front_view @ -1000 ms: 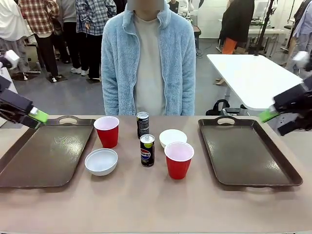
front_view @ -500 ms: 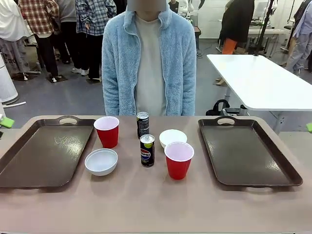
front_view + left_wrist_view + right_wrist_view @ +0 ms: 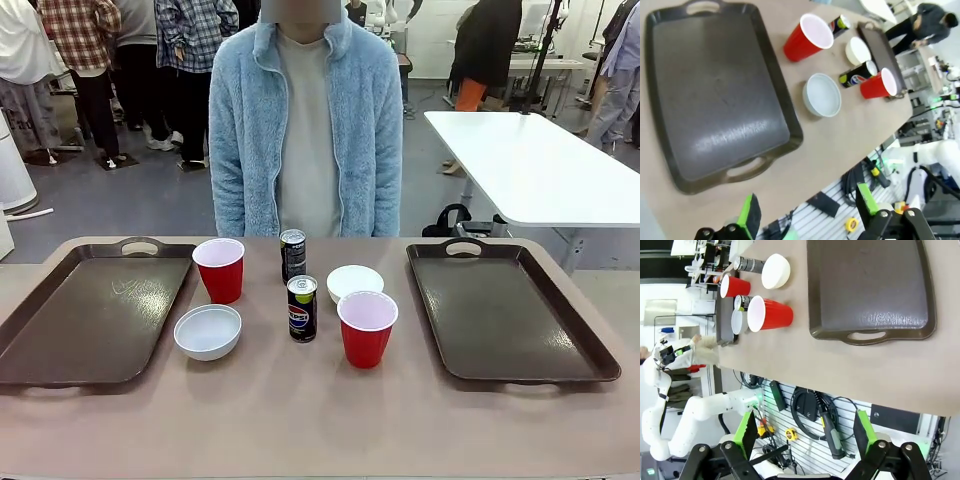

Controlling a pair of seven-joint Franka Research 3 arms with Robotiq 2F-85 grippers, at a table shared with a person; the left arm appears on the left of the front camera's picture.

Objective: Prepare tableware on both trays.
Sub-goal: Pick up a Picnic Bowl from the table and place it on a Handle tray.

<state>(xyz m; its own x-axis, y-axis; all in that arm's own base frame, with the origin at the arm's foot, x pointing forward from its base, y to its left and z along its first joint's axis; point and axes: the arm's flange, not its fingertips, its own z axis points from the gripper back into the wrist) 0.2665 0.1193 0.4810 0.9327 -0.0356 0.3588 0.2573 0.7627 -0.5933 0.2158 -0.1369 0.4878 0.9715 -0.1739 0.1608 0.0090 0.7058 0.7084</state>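
Note:
Two dark brown trays lie bare on the table, the left tray (image 3: 90,315) and the right tray (image 3: 510,310). Between them stand two red cups (image 3: 219,268) (image 3: 367,328), two white bowls (image 3: 208,331) (image 3: 355,282) and two Pepsi cans (image 3: 293,254) (image 3: 302,308). My left gripper (image 3: 807,207) hangs open and holds nothing, high above the table's near edge, looking down on the left tray (image 3: 715,95). My right gripper (image 3: 805,432) is open too, off the table's near edge, short of the right tray (image 3: 870,285).
A person in a light blue fleece stands at the far side of the table, behind the cans. A white table (image 3: 530,165) stands behind on the right. Cables and tools lie below the table's near edge in both wrist views.
Both arms have pulled back. A second ago their green fingertips hung over the outer edges of the trays in the front view; now they have left that view.

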